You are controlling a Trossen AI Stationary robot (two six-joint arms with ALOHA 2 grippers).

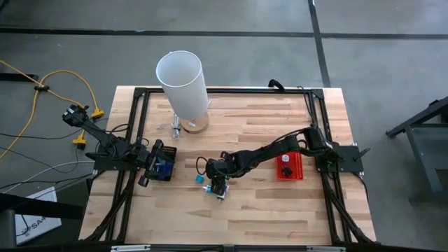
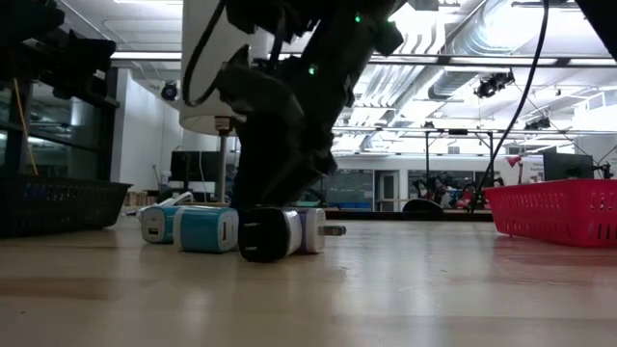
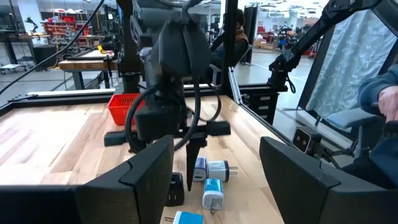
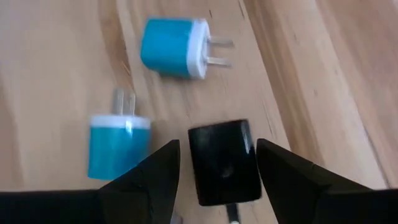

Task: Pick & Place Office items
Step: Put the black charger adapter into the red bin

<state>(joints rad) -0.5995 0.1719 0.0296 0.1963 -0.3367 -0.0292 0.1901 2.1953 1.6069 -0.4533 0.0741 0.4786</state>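
Observation:
The office items are small plug chargers. In the right wrist view a black charger (image 4: pixel 224 163) lies on the wood with two teal-and-white ones (image 4: pixel 177 48) (image 4: pixel 118 146) beside it. The low view shows them in a row: teal (image 2: pixel 205 229), black (image 2: pixel 265 234), white (image 2: pixel 313 229). My right gripper (image 4: pixel 219 146) (image 1: pixel 217 183) is down at mid-table, open, with a finger on either side of the black charger. My left gripper (image 3: pixel 217 149) (image 1: pixel 147 171) is open near the table's left edge, beside a black basket (image 1: pixel 164 168) that holds blue pieces. My right gripper comes down from above with its fingers (image 4: pixel 165 168) on either side of the black charger's body (image 4: pixel 214 143), which lies flat on the table. A thin gap shows on one side. Whether the other finger touches it, I cannot tell.
The red mesh basket (image 1: pixel 289 166) (image 2: pixel 554 212) sits right of the chargers, near the right arm's base. A tall white cylinder (image 1: pixel 183 84) stands at the far side with small bits (image 1: pixel 175 127) at its foot. A person's sleeve (image 3: pixel 382 106) shows beyond the table.

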